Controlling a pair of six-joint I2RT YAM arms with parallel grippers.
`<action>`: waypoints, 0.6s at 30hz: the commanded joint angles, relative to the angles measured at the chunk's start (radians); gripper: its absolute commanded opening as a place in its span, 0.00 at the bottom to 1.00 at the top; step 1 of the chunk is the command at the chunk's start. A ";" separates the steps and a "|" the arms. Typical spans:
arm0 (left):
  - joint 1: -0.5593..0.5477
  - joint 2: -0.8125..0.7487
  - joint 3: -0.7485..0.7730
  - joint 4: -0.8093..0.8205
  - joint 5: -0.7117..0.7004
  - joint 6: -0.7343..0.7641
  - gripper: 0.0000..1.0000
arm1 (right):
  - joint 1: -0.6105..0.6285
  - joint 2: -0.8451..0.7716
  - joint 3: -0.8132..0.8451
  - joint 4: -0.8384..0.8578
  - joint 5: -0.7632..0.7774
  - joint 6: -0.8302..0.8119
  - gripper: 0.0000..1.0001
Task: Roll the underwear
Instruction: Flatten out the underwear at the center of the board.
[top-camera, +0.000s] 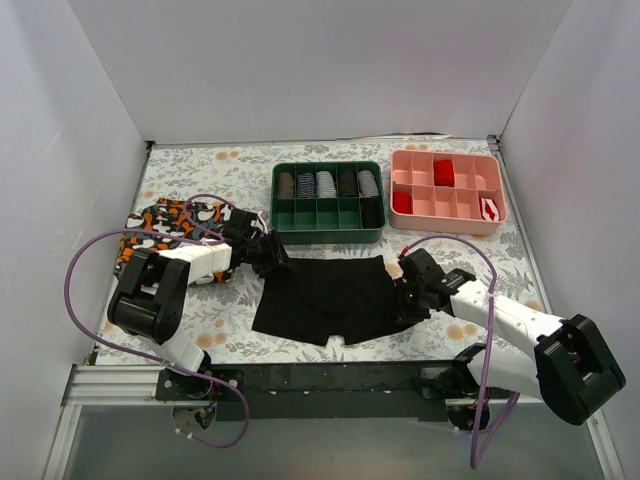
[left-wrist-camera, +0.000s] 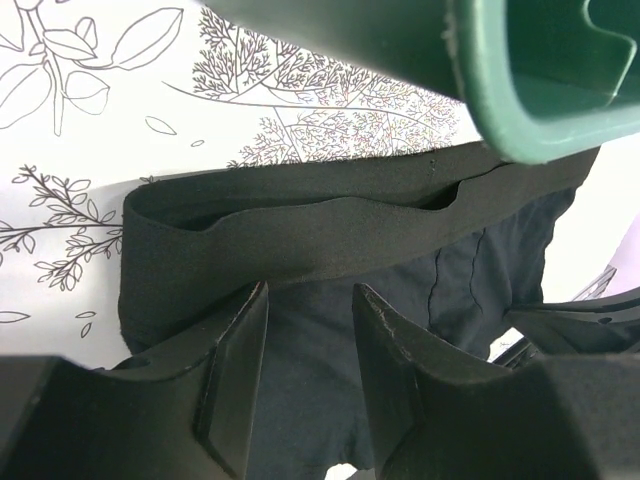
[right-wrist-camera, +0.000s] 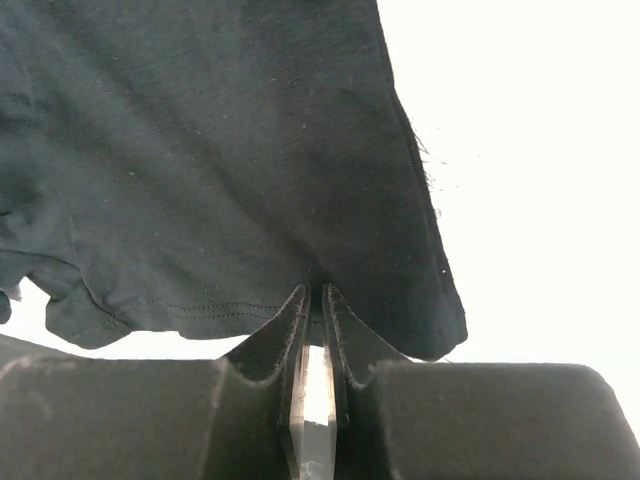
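Top external view showed black underwear (top-camera: 325, 295) lying spread flat on a flower-patterned table (top-camera: 230, 165), near the front edge and just in front of a green tray (top-camera: 328, 203); a pink tray (top-camera: 447, 190) sat to the right of the green one; a camouflage garment (top-camera: 165, 225) lay at the left, partly under the left arm; the left claw (top-camera: 272, 258) was at the underwear's upper left corner, and its wrist view showed its fingers spread apart over the waistband, with the green tray's corner close above; the right claw (top-camera: 405, 290) was at the underwear's right edge, and its wrist view showed its fingers pressed together, pinching the stitched hem.
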 joint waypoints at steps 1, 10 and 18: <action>-0.002 -0.006 -0.008 -0.005 -0.035 0.042 0.40 | 0.001 -0.024 0.007 -0.066 0.032 -0.025 0.19; -0.003 -0.078 0.045 -0.005 0.142 0.050 0.53 | -0.001 -0.137 0.103 0.134 -0.100 -0.035 0.29; -0.003 -0.135 0.029 -0.049 0.145 0.050 0.55 | -0.001 0.130 0.226 0.192 -0.096 -0.057 0.24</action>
